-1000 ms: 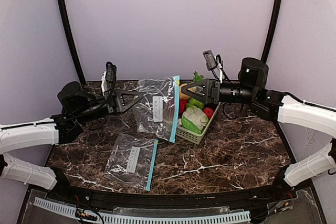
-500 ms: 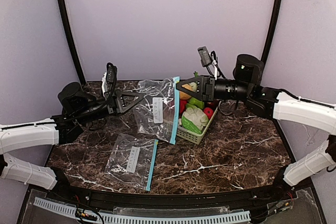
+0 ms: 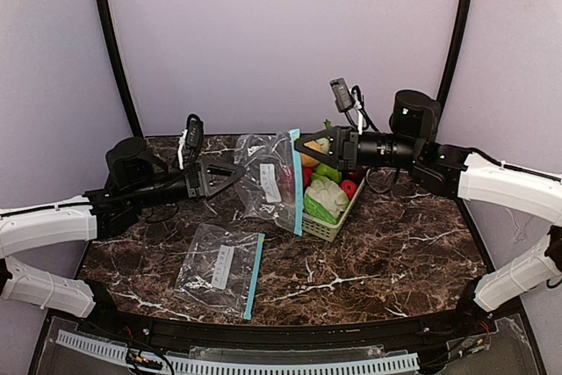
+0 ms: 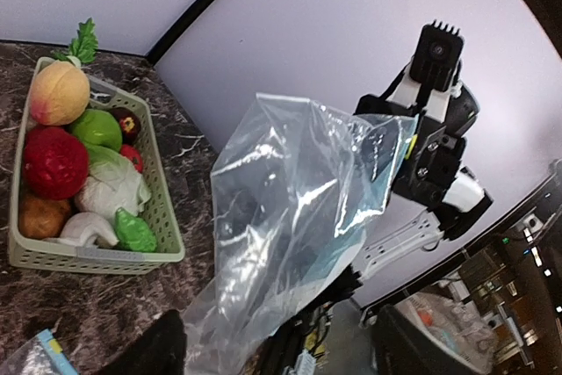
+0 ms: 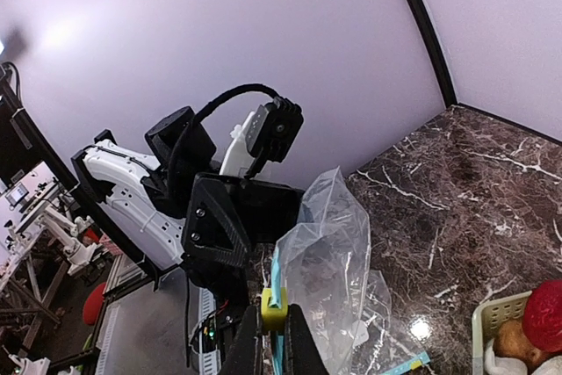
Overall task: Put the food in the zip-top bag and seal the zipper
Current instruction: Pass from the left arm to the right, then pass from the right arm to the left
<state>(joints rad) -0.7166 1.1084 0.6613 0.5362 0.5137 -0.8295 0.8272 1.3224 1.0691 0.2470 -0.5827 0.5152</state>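
Observation:
The clear zip-top bag point(image 3: 268, 177) with a blue zipper strip hangs above the table by its top edge. My right gripper point(image 3: 300, 141) point(image 5: 272, 340) is shut on the bag's yellow-green slider point(image 5: 273, 312). To the bag's left, my left gripper point(image 3: 239, 169) point(image 4: 281, 344) is open, its fingers wide apart with the bag's point(image 4: 299, 217) lower part drooping between them. The food point(image 3: 327, 195) lies in the pale green basket point(image 3: 338, 221): a peach point(image 4: 60, 94), a red fruit point(image 4: 54, 162), a green apple point(image 4: 97, 127) and a cauliflower point(image 4: 110, 191).
A second zip-top bag point(image 3: 219, 265) lies flat on the dark marble table point(image 3: 395, 261) in front of the left arm. The basket point(image 4: 162, 217) stands just right of the hanging bag. Black arch posts point(image 3: 110, 41) rise at both back corners.
My left gripper has opened and let go of the bag. The bag has swung right toward the basket and now hangs from the right gripper alone, which has closed tighter on the slider.

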